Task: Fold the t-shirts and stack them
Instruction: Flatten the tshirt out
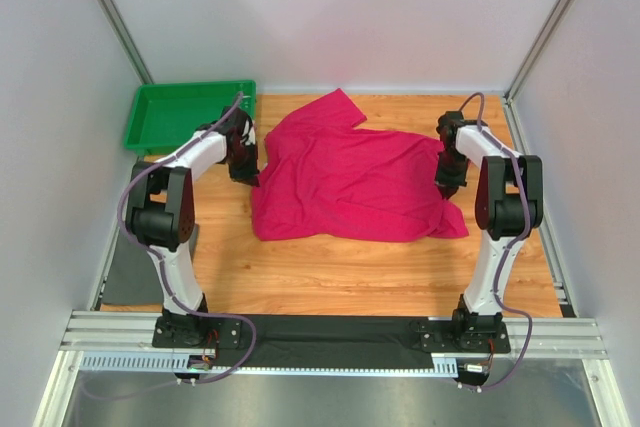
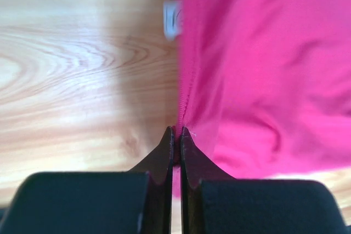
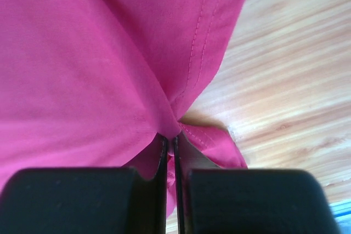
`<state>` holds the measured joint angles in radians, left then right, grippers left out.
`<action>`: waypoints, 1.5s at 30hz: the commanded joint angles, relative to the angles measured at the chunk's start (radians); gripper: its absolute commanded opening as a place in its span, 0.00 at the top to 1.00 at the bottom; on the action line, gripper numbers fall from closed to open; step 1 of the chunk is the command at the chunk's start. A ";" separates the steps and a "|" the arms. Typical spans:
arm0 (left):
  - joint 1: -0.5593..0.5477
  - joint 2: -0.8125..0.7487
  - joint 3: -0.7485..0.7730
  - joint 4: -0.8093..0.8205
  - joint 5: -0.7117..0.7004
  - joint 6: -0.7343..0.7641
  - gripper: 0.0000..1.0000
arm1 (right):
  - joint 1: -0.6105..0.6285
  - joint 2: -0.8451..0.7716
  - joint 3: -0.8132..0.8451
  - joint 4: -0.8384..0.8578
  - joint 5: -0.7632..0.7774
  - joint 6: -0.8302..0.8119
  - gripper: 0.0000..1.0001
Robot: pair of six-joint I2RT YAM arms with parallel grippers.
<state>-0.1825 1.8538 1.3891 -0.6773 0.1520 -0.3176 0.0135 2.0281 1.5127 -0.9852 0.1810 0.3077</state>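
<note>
One magenta-pink t-shirt (image 1: 350,182) lies spread and rumpled on the wooden table, one sleeve pointing to the back. My left gripper (image 1: 245,175) is shut on the shirt's left edge; in the left wrist view the gripper (image 2: 176,131) pinches the hem of the shirt (image 2: 263,75), and a white label (image 2: 172,19) shows beside the fabric. My right gripper (image 1: 447,183) is shut on the shirt's right edge; in the right wrist view the gripper (image 3: 170,136) pinches a bunched fold of the shirt (image 3: 93,58).
A green plastic tray (image 1: 180,115) stands at the back left corner. A grey mat (image 1: 130,272) lies at the table's left edge. White walls close in the left, right and back. Bare wood (image 1: 340,272) lies in front of the shirt.
</note>
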 commanded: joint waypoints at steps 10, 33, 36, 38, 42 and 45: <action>-0.002 -0.504 -0.045 0.099 0.027 -0.078 1.00 | -0.004 -0.405 0.018 -0.033 0.037 0.024 1.00; -0.077 -0.914 0.050 -0.097 -0.207 -0.020 1.00 | -0.003 -0.922 -0.052 -0.086 -0.009 0.088 1.00; -0.077 -0.835 0.024 -0.068 -0.175 -0.015 1.00 | -0.004 -0.828 -0.046 -0.067 -0.017 0.082 1.00; -0.075 -0.713 0.040 -0.076 -0.163 -0.006 1.00 | -0.004 -0.755 -0.029 -0.064 -0.024 0.077 0.99; -0.074 -0.403 0.227 -0.186 -0.158 0.038 1.00 | -0.004 -0.463 0.069 -0.086 -0.035 0.051 0.89; -0.074 -0.172 0.392 -0.260 -0.181 0.057 0.77 | -0.041 -0.260 0.217 -0.102 0.010 0.025 0.75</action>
<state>-0.2588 1.5566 1.6588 -0.8154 -0.0097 -0.3054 0.0059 1.6249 1.6085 -1.0767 0.1558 0.3626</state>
